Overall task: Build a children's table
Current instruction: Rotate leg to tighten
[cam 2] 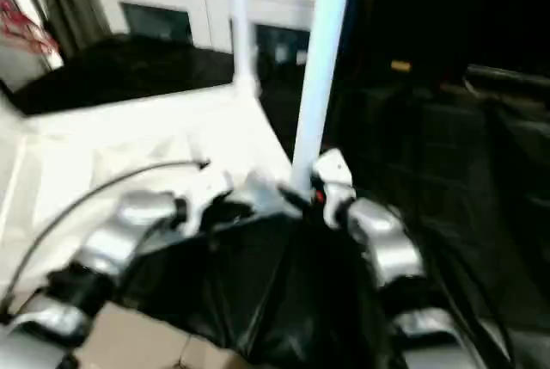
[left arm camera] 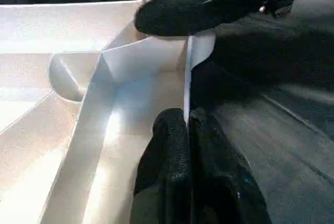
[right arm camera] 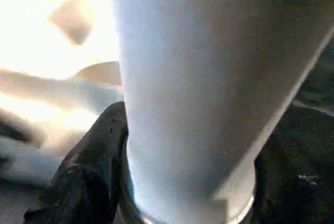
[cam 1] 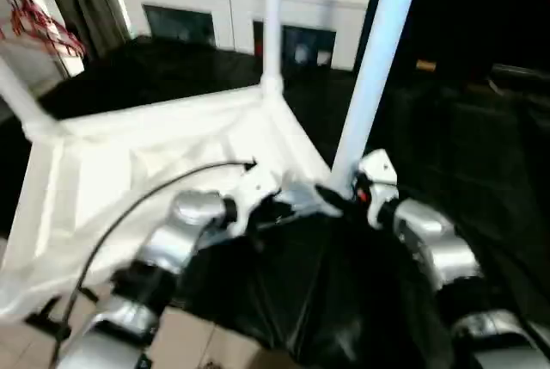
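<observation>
— Left eye view, what's on the left?
— The tabletop (cam 1: 129, 171) lies upside down on dark sheeting (cam 1: 326, 300), ribs up, with one leg (cam 1: 17, 98) at its far left corner and another (cam 1: 273, 25) at the far corner.
— And the claws?
— The left gripper (left arm camera: 187, 130) is pinched on the tabletop's near-right rim. The right gripper (cam 1: 339, 195) is clasped round the near-right leg (cam 1: 378, 59) at its base.
</observation>
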{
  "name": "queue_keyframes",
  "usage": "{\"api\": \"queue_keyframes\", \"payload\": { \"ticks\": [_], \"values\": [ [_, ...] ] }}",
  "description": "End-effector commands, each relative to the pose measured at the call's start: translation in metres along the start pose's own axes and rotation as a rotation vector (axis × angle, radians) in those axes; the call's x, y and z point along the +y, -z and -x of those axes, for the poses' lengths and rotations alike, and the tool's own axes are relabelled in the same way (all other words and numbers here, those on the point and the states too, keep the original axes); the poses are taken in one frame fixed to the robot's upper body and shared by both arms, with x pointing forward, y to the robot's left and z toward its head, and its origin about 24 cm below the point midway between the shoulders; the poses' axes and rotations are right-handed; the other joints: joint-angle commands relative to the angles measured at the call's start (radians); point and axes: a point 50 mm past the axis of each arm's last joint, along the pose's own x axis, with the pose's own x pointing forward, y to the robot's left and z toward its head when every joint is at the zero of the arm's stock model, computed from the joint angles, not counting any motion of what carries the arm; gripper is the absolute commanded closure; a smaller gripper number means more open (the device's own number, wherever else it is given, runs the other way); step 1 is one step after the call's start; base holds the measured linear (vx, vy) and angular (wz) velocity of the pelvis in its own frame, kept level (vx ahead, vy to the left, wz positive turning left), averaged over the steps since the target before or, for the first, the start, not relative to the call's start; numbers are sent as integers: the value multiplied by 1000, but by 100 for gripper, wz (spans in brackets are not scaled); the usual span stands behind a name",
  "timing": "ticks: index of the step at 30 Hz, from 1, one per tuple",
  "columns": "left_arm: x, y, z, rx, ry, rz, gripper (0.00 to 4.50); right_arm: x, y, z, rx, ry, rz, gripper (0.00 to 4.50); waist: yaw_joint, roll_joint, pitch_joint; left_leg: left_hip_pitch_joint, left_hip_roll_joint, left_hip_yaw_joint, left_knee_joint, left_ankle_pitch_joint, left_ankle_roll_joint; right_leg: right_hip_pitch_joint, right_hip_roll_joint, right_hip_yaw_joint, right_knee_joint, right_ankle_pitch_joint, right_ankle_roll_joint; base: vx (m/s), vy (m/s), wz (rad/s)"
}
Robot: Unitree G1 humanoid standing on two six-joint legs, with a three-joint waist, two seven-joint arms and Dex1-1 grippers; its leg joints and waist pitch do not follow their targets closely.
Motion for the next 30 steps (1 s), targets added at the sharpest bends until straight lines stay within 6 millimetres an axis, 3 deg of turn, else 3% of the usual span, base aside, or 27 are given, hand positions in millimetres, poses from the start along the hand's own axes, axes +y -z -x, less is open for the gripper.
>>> {"api": "queue_keyframes", "payload": {
  "ticks": [1, 3, 5, 8, 14, 22, 30],
  "values": [
    [11, -14, -2, -45, -132, 14, 450, 15, 18, -4, 80, -11, 2, 178, -3, -9, -59, 9, 32, -10, -71, -249, 14, 36, -80, 45, -97, -418, -142, 0, 0, 0],
    [10, -19, -11, -52, -163, 7, 450, 27, 17, -13, 75, 14, 54, 178, 0, -9, -64, 1, 34, -10, -70, -211, 24, 43, -81, 47, -83, -314, -168, 0, 0, 0],
    [7, -21, -14, -56, -152, -1, 450, 31, 16, -16, 68, 16, 55, 178, 0, -10, -67, 1, 31, -7, -67, -188, 33, 45, -79, 47, -77, -264, -185, 0, 0, 0],
    [5, -21, -13, -70, -130, -4, 450, 34, 14, -17, 46, -13, 10, 109, 2, -7, -69, -5, 31, -7, -65, -161, 57, 50, -80, 47, -72, -219, -198, 0, 0, 0],
    [3, -19, -7, -105, -70, -23, 450, 26, 7, -16, 2, 2, 54, 63, -4, -6, -65, -4, 33, -8, -69, -202, 50, 48, -83, 45, -82, -307, -178, 0, 0, 0],
    [-5, -10, 9, -129, 94, -55, 450, 5, -3, -1, -45, -135, 136, 63, -2, -7, -69, -9, 37, -6, -64, -158, 81, 51, -82, 46, -69, -212, -211, 0, 0, 0],
    [-5, 0, 29, -99, 243, -106, 450, 0, -1, 22, -19, -394, 237, 63, 2, -8, -66, -9, 40, -4, -64, -176, 90, 50, -78, 45, -70, -231, -210, 0, 0, 0]
  ]
}}
